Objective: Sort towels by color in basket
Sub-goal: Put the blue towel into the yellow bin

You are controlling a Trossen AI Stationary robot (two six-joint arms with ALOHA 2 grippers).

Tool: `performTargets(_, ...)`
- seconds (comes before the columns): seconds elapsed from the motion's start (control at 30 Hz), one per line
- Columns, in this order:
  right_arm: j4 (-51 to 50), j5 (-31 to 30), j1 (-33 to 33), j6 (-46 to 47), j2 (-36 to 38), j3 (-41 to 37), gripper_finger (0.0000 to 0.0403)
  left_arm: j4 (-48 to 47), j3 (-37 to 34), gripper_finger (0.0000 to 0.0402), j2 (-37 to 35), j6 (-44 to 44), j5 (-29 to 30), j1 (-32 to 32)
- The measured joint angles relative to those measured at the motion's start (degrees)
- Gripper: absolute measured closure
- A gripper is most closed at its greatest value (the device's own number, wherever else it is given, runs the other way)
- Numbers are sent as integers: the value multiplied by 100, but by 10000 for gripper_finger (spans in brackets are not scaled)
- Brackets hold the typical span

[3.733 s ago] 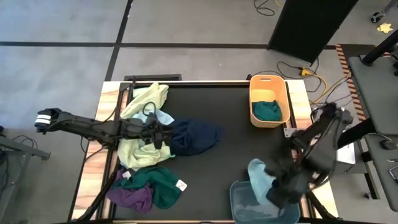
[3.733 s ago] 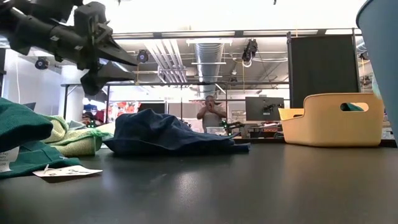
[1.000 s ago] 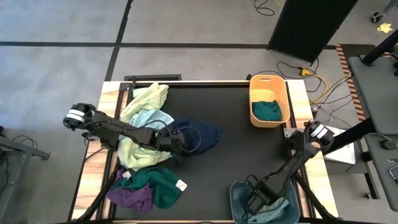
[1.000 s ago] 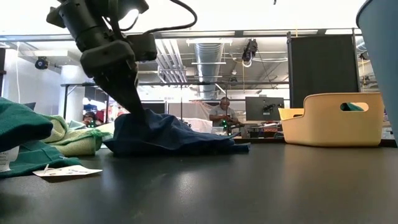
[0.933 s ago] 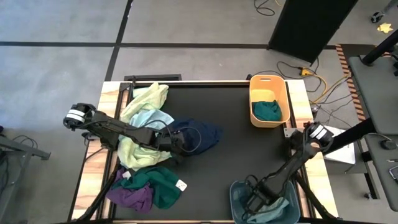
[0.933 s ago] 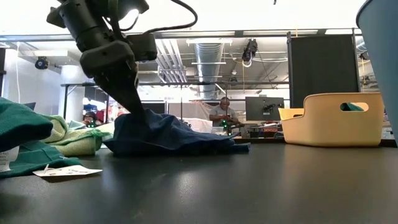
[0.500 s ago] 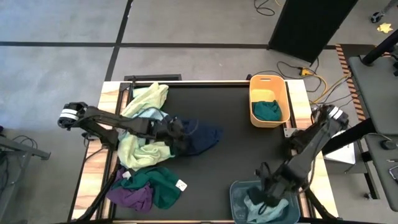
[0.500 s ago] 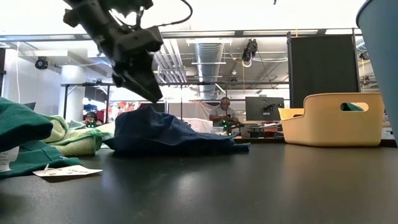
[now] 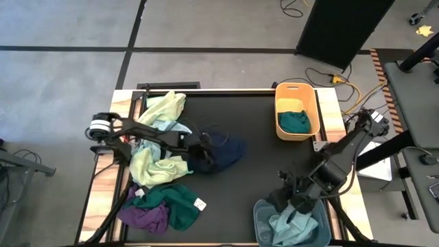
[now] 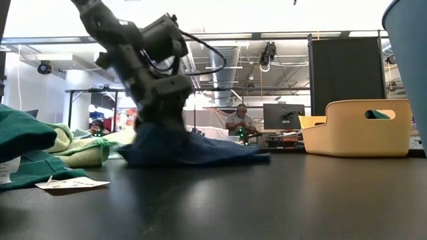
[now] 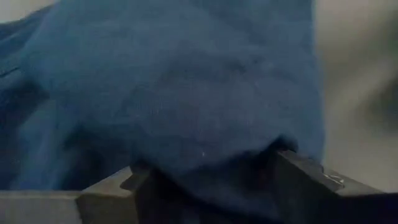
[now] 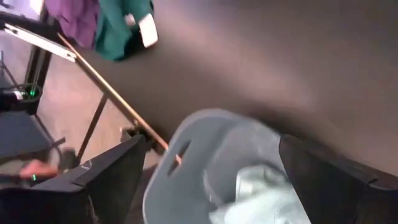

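The navy towel [image 9: 226, 151] lies bunched on the black table at mid-left. My left gripper [image 9: 201, 147] is down on its left part, open, with cloth between the fingers [image 11: 211, 180]. Left of it, pale yellow-green [image 9: 161, 110] and light blue [image 9: 168, 129] towels lie in a heap. Teal [image 9: 177, 202] and purple [image 9: 144, 218] towels lie nearer the front. My right gripper [image 9: 288, 199] is open and holds nothing. It hovers over the far left rim of the grey-blue basket [image 9: 260, 213], in which a light blue towel [image 9: 291, 226] lies. My left gripper comes at the navy towel from above, slanting from the table's left. Its open fingers [image 11: 112, 190] are sunk into the cloth, and a hump of navy cloth [image 11: 211, 149] bulges between them. The towel rests on the table [image 10: 193, 152].
A yellow basket [image 9: 280, 110] holding a teal towel [image 9: 296, 122] stands at the far right. A white tag [image 9: 199, 204] lies by the teal towel at the front left. The middle of the black table [image 9: 260, 158] is bare. A person shows in the room behind [image 10: 240, 120].
My left gripper has risen off the navy towel, shifted a little toward the table's right and far edge, and come down on it again; the towel's hump now lies flatter. My right gripper has lifted out of the grey-blue basket toward the far side, leaving the light blue towel inside.
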State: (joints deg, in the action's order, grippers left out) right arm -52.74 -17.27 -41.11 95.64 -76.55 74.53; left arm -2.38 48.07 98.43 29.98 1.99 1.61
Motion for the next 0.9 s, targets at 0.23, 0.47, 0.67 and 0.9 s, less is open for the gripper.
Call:
performTargets(0.23, 101, -504, 687, -1279, -19, 88, 42, 2753, 383, 178, 884, 488, -450, -17)
performTargets(0.47, -42, -1002, 1420, -1951, -112, -14, 42, 2040, 1394, 178, 742, -408, -1286, -288)
performTargets(0.67, 50, -986, 1685, -3306, -662, -22, 42, -989, 2000, 178, -184, -1797, -775, -661)
performTargets(0.9, 653, -936, 2106, -4047, -1812, -27, 42, -3143, 1756, 178, -1557, -1774, 412, -1050)
